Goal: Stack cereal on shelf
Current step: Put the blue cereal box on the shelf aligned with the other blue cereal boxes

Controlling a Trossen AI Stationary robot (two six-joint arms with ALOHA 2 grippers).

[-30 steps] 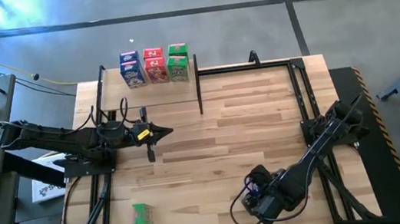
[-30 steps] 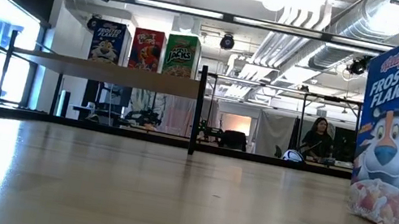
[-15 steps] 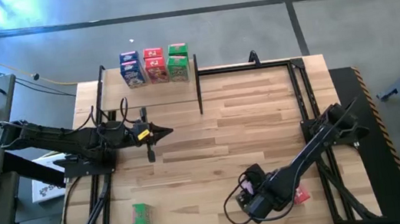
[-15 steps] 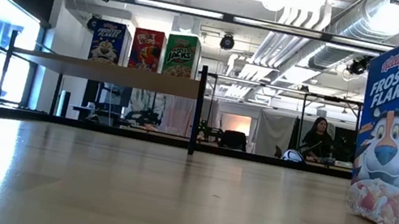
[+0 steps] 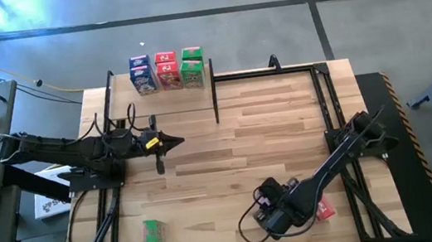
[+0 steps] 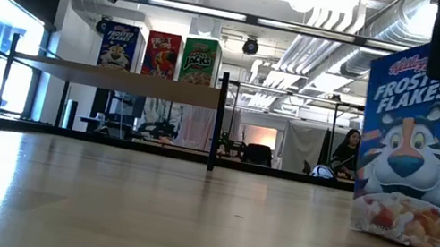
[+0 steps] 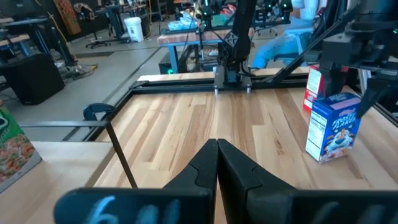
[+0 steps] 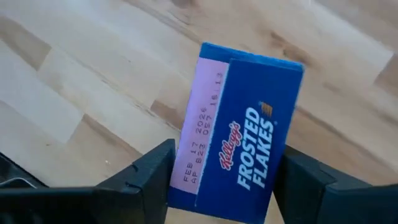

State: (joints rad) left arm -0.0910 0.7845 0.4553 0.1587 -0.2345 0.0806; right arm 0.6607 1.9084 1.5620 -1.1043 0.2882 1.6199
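Step in hand: grasp of blue Frosted Flakes box (image 8: 236,130) at near right of surface (image 5: 266,123); box upright, its top panel between the two fingers (image 8: 146,177) of right hand (image 5: 272,214); jaws either side of box top, firm grip not confirmed.

Advice, as judgement: fingers square on the two broad faces, low enough on the top for a firm hold; closure before any lift; straight lift to avoid tipping or dragging the base.

Left hand (image 5: 170,143): shut, empty, above mid-left of surface, waiting.

Shelf (image 5: 162,94): far left edge; blue, red and green boxes (image 5: 168,70) standing in a row on it.

Loose stock: green box (image 5: 154,231) lying flat, near left; red box (image 5: 324,209) just beside right arm.
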